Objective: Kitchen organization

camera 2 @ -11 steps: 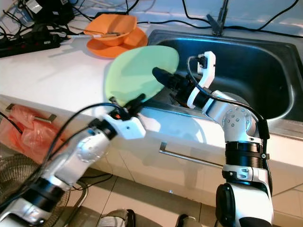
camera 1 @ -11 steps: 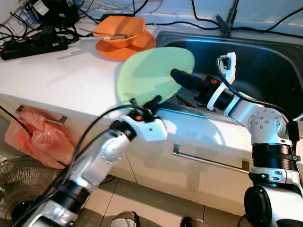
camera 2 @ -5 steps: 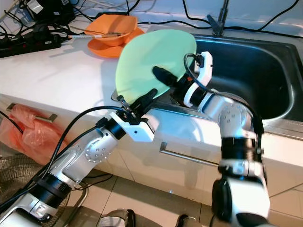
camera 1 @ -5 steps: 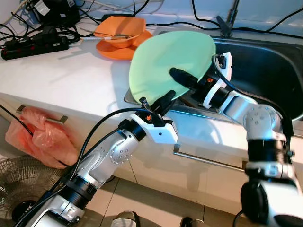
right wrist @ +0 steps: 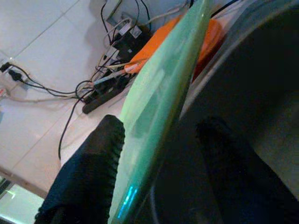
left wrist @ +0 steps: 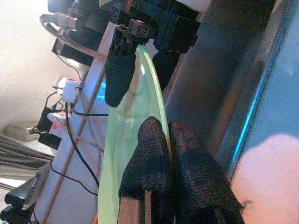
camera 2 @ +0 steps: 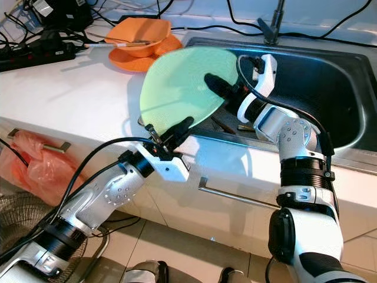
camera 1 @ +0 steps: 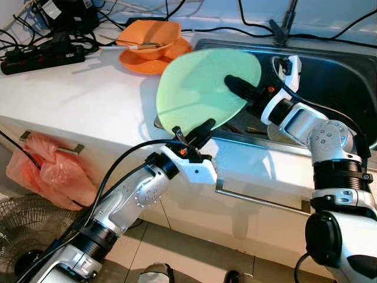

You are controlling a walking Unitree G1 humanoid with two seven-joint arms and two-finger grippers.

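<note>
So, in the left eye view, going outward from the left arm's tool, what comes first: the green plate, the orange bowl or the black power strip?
1. Green plate: pinched at its lower edge by the left tool, over the sink's near rim.
2. Orange bowl: farther back on the counter, on an orange plate.
3. Black power strip: farthest, on the counter's far left.

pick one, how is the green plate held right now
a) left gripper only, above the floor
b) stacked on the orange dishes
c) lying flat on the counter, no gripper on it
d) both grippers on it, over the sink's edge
d: the left gripper pinches the lower rim of the green plate and the right gripper straddles its far edge, above the sink edge.
</note>
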